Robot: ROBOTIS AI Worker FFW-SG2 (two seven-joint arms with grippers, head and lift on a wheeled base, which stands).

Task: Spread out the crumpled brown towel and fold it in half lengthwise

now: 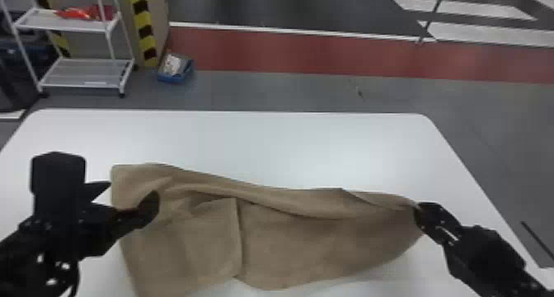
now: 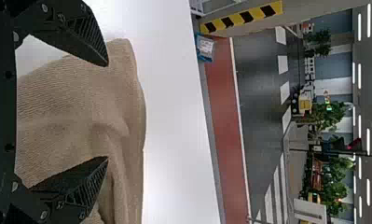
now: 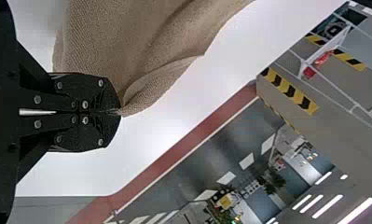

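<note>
The brown towel (image 1: 296, 234) lies partly spread across the table, with a long ridge of folds along its far side and a flap folded over left of its middle. Above its left end, my left gripper (image 1: 131, 197) stands open. In the left wrist view the left gripper (image 2: 107, 111) has its fingers apart with towel (image 2: 58, 112) beyond them. At the towel's right end, my right gripper (image 1: 416, 211) is shut on a corner. In the right wrist view the right gripper (image 3: 120, 112) pinches the towel's corner (image 3: 139, 100) between its closed tips.
The white table (image 1: 264, 143) extends beyond the towel to its far edge. Past it on the floor stand a white shelf rack (image 1: 88, 73) and a blue box (image 1: 175, 69), near a yellow-and-black striped post (image 1: 144, 28).
</note>
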